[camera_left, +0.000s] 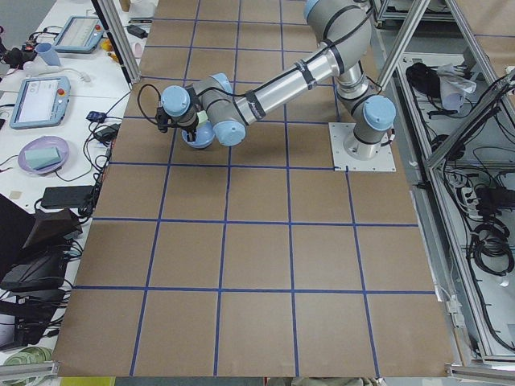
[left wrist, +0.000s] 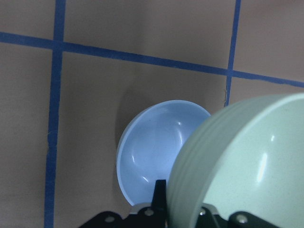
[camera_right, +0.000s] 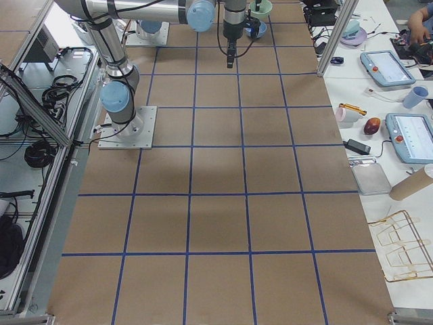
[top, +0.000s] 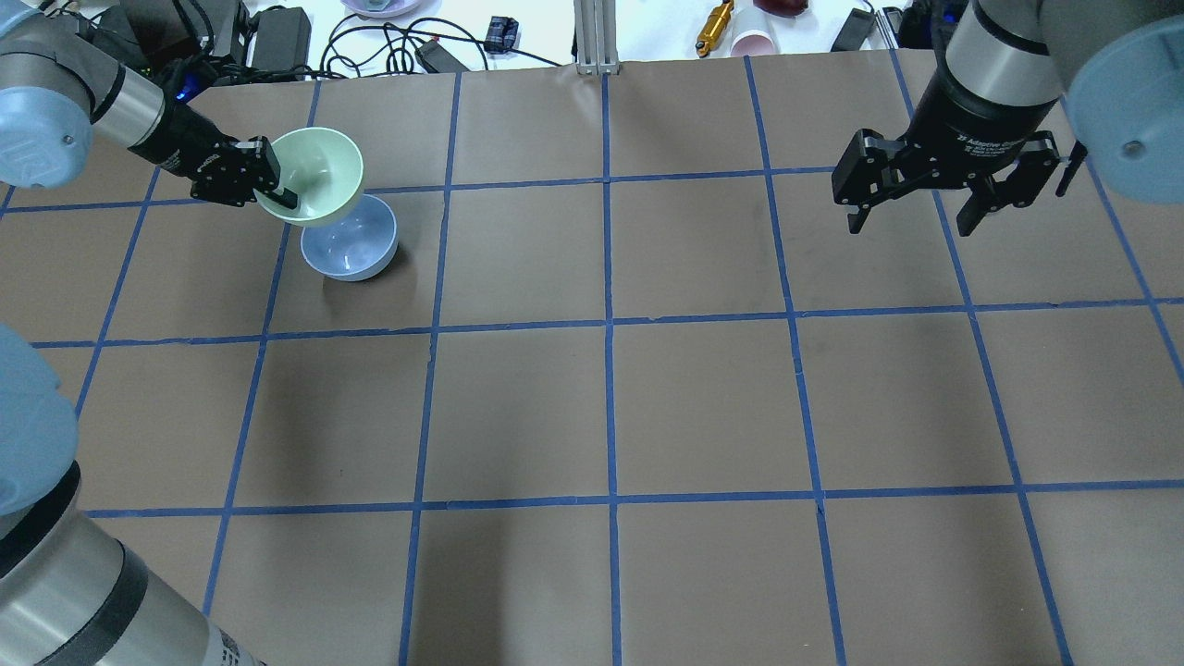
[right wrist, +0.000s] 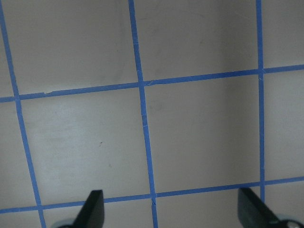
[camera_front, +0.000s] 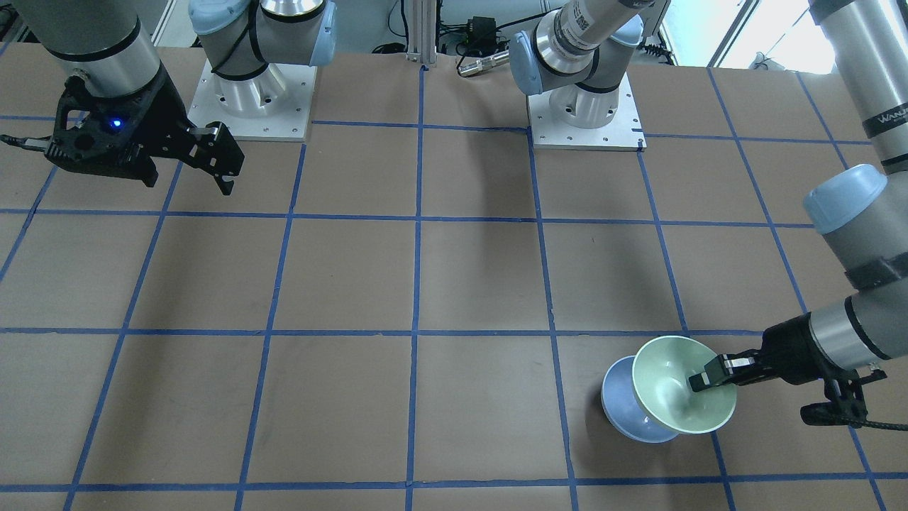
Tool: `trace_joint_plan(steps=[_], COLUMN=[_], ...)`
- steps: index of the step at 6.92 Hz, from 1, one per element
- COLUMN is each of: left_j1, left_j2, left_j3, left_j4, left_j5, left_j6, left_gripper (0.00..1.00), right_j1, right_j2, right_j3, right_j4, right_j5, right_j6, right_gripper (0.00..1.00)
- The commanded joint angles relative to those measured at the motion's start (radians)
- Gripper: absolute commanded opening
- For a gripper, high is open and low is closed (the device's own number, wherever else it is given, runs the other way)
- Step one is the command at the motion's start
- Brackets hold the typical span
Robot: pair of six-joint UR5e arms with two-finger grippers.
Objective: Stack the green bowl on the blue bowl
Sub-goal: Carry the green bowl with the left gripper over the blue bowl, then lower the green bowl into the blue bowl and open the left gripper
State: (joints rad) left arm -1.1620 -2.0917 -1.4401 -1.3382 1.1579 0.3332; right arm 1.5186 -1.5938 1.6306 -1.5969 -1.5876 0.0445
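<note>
While the green bowl (top: 319,176) hangs off the worktop (top: 703,398): it sits tilted, mouth turned partly sideways, and overlaps one side of the blue bowl (top: 350,239) rather than sitting centred above it
Blue bowl: upright on the worktop, empty, just beside and below the green one; whether the two touch cannot be told
Left end effector (top: 277,190): narrow, pinching the green bowl's rim, one finger inside the bowl and the other against its outer wall
Right end effector (top: 911,222): jaws wide apart, holding nothing, hovering well apart from both bowls on the other side of the worktop
Step in hand: likely lining up the green bowl over the blue one before lowering
Risk, offset: released from here, the green bowl could catch the blue rim, but would probably settle into the blue bowl
Risk, tilt: unless levelled first, its lower edge could catch the blue bowl and shove it across the smooth worktop
Risk, grip: glossy plastic held only at the rim may swivel or slip between the fingers
</note>
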Motion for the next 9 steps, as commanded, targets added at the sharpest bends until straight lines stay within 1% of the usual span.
trace_joint_plan(steps=[1, 3, 5, 6, 7, 8, 9], left_j1=[-0.001, -0.001, -0.001, -0.001, -0.001, -0.001, -0.002], left_j2=[-0.008, -0.021, -0.018, -0.018, -0.015, -0.005, 0.004], left_j3=[-0.017, -0.02, -0.025, -0.031, -0.031, -0.031, -0.028], left_j4=[0.016, 0.039, 0.037, 0.039, 0.039, 0.039, 0.037], left_j5=[-0.001, -0.004, -0.006, -0.006, -0.006, -0.006, -0.007], left_j6=[0.013, 0.012, 0.006, 0.009, 0.006, 0.001, -0.005], left_gripper=[0.21, 0.22, 0.4, 0.43, 0.73, 0.99, 1.0], right_j1=[0.0, 0.0, 0.0, 0.0, 0.0, 0.0, 0.0], right_j2=[0.0, 0.0, 0.0, 0.0, 0.0, 0.0, 0.0], right_j3=[0.0, 0.0, 0.0, 0.0, 0.0, 0.0, 0.001], right_j4=[0.0, 0.0, 0.0, 0.0, 0.0, 0.0, 0.0], right_j5=[0.0, 0.0, 0.0, 0.0, 0.0, 0.0, 0.0], right_j6=[0.0, 0.0, 0.0, 0.0, 0.0, 0.0, 0.0], right_gripper=[1.0, 1.0, 1.0, 1.0, 1.0, 1.0, 1.0])
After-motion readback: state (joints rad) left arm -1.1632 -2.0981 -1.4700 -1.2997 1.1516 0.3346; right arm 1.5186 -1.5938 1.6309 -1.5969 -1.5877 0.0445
